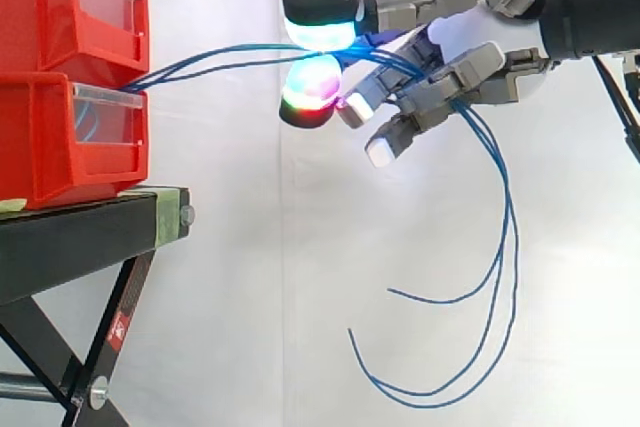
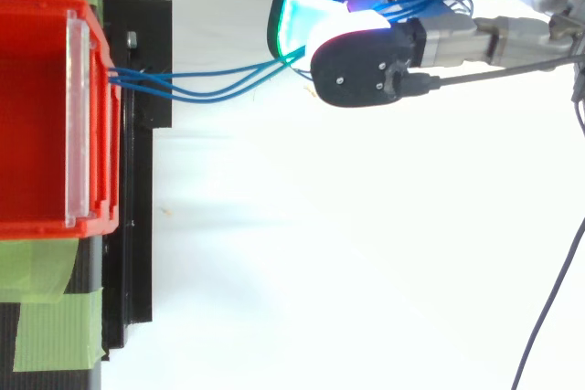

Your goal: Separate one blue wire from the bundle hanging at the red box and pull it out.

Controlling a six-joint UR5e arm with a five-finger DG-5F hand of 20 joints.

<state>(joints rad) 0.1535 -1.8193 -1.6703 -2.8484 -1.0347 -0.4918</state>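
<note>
Several blue wires (image 1: 215,55) run level from the gap between the two stacked red bins (image 1: 60,142) out to my hand (image 1: 470,72), slack and close together. In the top view the same wires (image 2: 206,87) fan slightly from the bin's front before meeting at the glowing fingertips (image 2: 302,20). My hand is curled round the bundle, with a cyan-green pad (image 1: 320,32) above and a red-green pad (image 1: 310,92) below the strands. Past the palm the loose ends (image 1: 490,337) hang down in long curves. I cannot tell whether one wire is separated inside the grasp.
The bins sit on a black stand (image 1: 85,232) with green tape (image 2: 46,317) at its edge. A white curtain lies behind. Open space stretches between the stand and my hand, and below it.
</note>
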